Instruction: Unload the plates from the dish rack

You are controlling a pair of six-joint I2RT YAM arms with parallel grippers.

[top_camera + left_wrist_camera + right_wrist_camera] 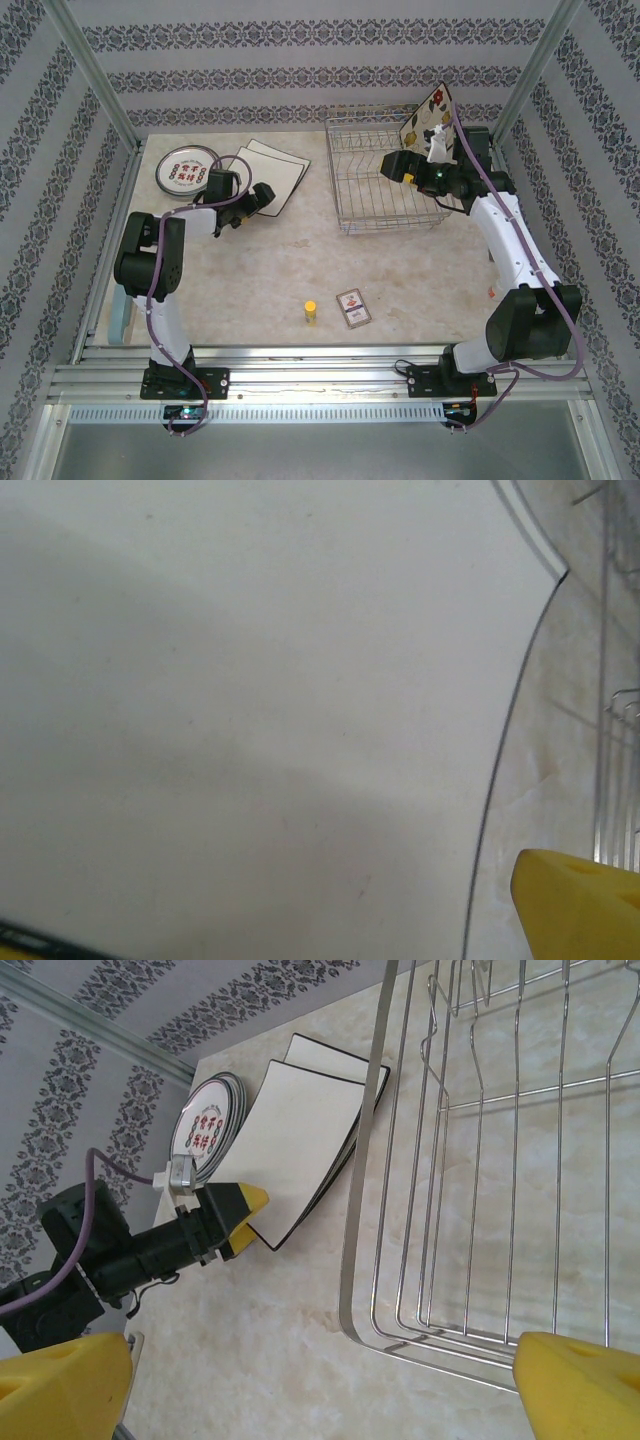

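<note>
Far left, a stack of round plates (186, 170) lies flat on the table (260, 280). Just right of it, two square plates (283, 165) lie stacked and slightly offset, outside the rack. My left gripper (262, 197) sits low over the top square plate's near corner, fingers (580, 905) apart. Whether it touches the plate, I cannot tell. Toward the front edge stand a small yellow cylinder (311, 312) and, beside it, a card (353, 307). Right of centre, the rack (390, 227) stands on the table. My right gripper (398, 166) hangs above it, spread wide and holding nothing. One flowered plate (432, 112) stands tilted at the rack's far right corner.
</note>
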